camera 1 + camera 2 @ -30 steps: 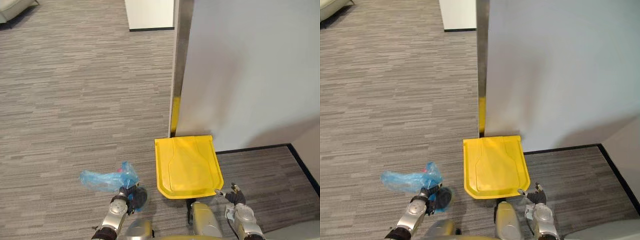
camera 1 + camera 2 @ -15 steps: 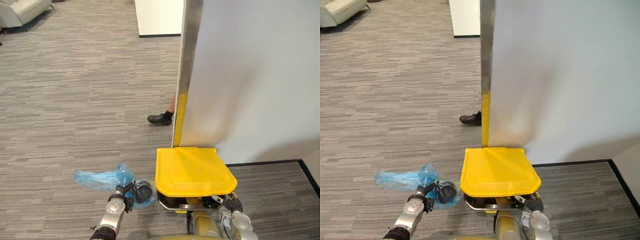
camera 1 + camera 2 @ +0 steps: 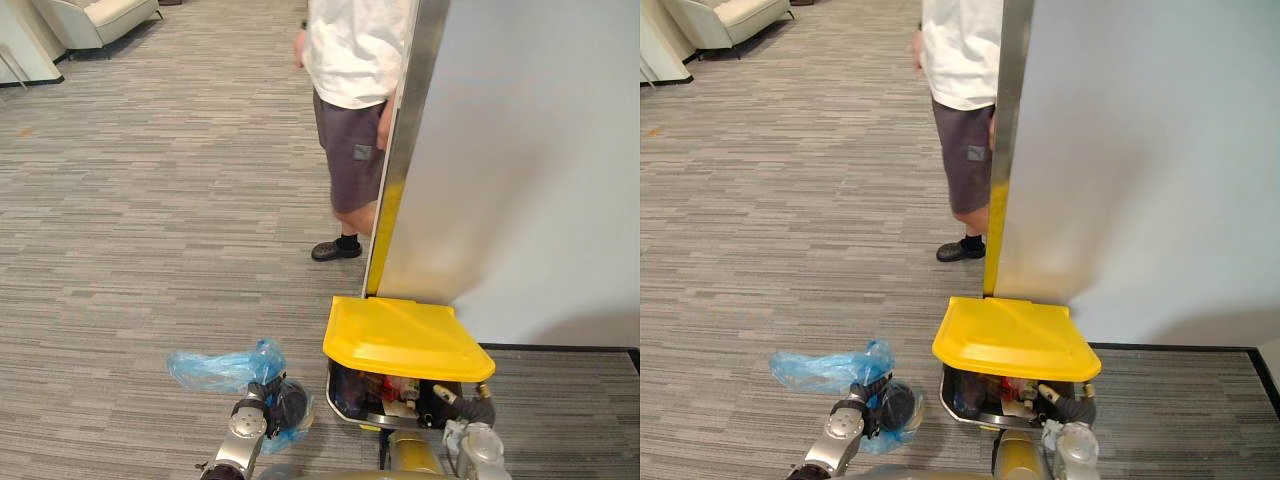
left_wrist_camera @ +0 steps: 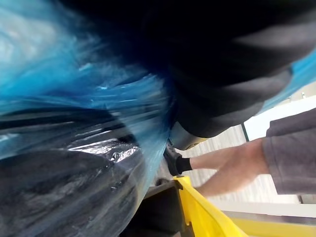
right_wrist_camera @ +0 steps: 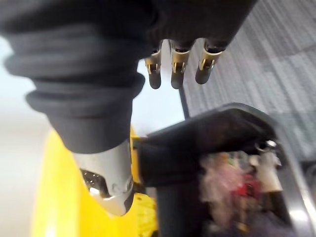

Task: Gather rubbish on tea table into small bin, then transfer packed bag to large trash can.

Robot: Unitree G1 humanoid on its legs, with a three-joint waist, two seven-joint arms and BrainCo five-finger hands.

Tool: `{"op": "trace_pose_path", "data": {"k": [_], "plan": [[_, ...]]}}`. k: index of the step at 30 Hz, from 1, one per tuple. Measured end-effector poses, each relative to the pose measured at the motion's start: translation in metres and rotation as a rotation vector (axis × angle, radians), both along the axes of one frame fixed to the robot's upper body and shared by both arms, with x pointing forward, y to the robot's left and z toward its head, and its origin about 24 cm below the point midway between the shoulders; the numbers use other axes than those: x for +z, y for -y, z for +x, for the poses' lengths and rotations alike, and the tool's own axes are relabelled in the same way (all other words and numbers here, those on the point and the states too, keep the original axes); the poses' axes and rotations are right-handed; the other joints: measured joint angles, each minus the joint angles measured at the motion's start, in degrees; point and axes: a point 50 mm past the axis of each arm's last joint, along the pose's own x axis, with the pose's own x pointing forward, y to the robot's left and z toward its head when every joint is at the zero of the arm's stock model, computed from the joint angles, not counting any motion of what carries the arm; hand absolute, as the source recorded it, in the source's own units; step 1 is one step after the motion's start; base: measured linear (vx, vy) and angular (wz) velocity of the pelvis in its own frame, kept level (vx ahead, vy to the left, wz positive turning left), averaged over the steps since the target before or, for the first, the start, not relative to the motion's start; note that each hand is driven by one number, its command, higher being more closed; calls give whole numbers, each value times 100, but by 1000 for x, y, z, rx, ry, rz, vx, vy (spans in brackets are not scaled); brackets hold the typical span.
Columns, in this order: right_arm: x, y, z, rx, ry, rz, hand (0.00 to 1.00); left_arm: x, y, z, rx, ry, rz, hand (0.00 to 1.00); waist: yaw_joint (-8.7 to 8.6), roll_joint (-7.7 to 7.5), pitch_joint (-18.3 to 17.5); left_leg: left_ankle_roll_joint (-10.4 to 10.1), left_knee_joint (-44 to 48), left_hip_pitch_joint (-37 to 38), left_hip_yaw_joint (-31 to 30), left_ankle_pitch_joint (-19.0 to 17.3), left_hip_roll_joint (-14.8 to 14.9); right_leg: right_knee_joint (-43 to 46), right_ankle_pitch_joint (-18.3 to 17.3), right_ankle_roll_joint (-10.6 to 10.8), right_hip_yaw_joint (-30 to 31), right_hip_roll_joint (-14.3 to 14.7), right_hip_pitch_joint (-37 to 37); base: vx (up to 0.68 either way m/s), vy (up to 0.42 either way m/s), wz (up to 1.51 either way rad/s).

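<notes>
Glossy lid (image 3: 405, 335) lifted; crinkly bag (image 3: 225, 365) gripped.

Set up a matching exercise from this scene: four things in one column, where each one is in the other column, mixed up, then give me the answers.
Things
1. blue bag
2. yellow lid
3. person
4. armchair

Places
A. far off across the carpet, at the upper left of the eye views
B. raised over the open trash can, with the right hand at its front edge
C. gripped in the left hand, to the can's left
D. standing at the edge of the partition, behind the can

Pairs: 1-C, 2-B, 3-D, 4-A
</notes>
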Motion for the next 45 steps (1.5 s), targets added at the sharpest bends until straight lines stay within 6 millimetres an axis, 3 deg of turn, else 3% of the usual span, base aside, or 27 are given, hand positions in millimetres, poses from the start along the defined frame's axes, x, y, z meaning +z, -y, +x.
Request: {"op": "trace_pose_path", "data": {"k": [4, 8, 14, 17, 20, 26, 27, 29, 31, 35, 40, 45], "plan": [[16, 16, -2, -107, 94, -32, 0, 2, 2, -4, -10, 13, -1, 100, -16, -32, -18, -16, -8, -4, 131, 34, 13, 0, 60, -51, 14, 8, 2, 65, 3, -3], [9, 17, -9, -146, 87, 38, 0, 5, 1, -2, -12, 30, 1, 100, -21, -96, -48, -36, -8, 1, 192, 58, 24, -29, 76, -76, 28, 14, 17, 12, 0, -1], [-26, -7, -26, -98, -59, 217, 0, 7, -6, -1, -30, 37, 21, 100, -10, -194, -48, -38, -7, -86, 214, 57, 96, -66, 87, -89, -11, 65, -52, -44, -35, 2], [-33, -20, -22, -33, -99, 268, 0, 7, -4, -1, -48, 36, 20, 100, -9, -195, 25, -72, 10, -217, 191, 77, 90, -52, 92, -100, -35, 46, -164, -66, -44, 7], [-29, -31, -1, 58, -72, 284, 0, 8, 0, 2, -76, 40, 10, 100, -11, -147, 195, -86, 100, -361, 112, 85, 67, -16, 90, -100, -92, 6, -227, -52, -34, 17], [5, -59, 71, 284, 77, 230, 0, 25, 6, 17, -108, 132, 0, 100, 18, -98, 641, -91, 929, -1123, 136, 83, -11, 152, 92, -72, -338, -170, -447, -50, 0, 31], [21, -66, 90, 352, 135, 197, 0, 31, 7, 21, -119, 162, 0, 100, 33, -98, 745, -95, 1099, -1230, 147, 79, -7, 188, 93, -78, -396, -194, -447, -45, -1, 34], [39, -74, 109, 422, 206, 152, 0, 37, 8, 26, -126, 199, -1, 100, 37, -86, 852, -112, 1219, -1323, 158, 66, 2, 219, 107, -101, -456, -216, -449, -36, -5, 22], [73, -87, 138, 513, 325, 76, 0, 46, 8, 31, -138, 246, 4, 100, 46, -80, 1002, -123, 1323, -1382, 200, -2, 32, 267, 96, -106, -471, -207, -475, -58, -2, 6], [99, -88, 161, 564, 398, -16, 0, 53, 6, 35, -139, 282, 15, 100, 77, -41, 1116, -73, 1453, -1493, 302, -176, 95, 333, 93, -102, -318, -103, -583, -56, 4, -5], [122, -75, 177, 590, 438, -121, 0, 55, 3, 37, -150, 291, 13, 100, 48, 4, 1212, -46, 1492, -1499, 348, -209, 96, 317, 160, -202, -251, -81, -588, -10, 1, -4], [156, -60, 192, 593, 533, -216, 0, 65, 9, 41, -170, 344, -6, 100, 25, 74, 1265, -45, 1493, -1507, 372, -209, 114, 313, 203, -266, -218, -50, -609, 2, -8, -2]]}}
